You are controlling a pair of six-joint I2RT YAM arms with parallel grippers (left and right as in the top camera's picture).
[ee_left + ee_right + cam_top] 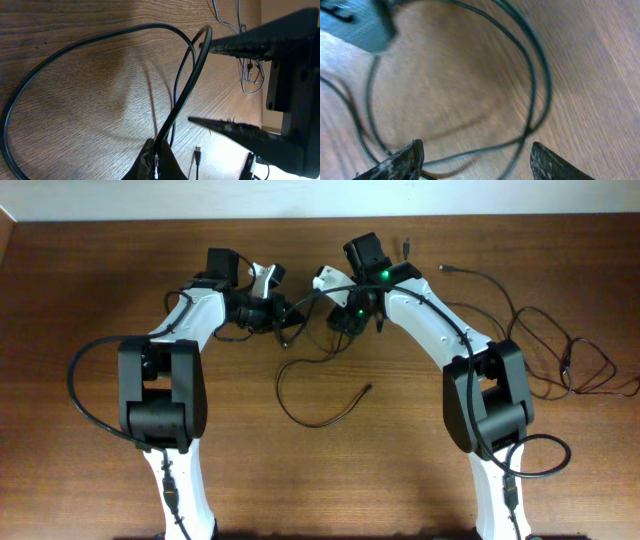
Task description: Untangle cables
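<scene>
Thin black cables lie on the wooden table. One cable (pixel 318 415) curls in a loose loop at the centre. More cables (pixel 560 360) sprawl at the right. My left gripper (pixel 283 311) is shut on a black cable (pixel 185 95), which rises from its jaws (pixel 156 159) in the left wrist view. My right gripper (pixel 346 322) is open just right of it. In the right wrist view its fingers (pixel 476 159) straddle blurred cable loops (pixel 535 85) above the table. The right gripper's open fingers (pixel 250 85) show in the left wrist view.
Thick black wires (pixel 85 395) loop from the arm bases at left and at the lower right (pixel 545 458). A small plug (pixel 198 152) lies by a pale strip at the table's far edge. A plug end (pixel 447 269) lies at the back right.
</scene>
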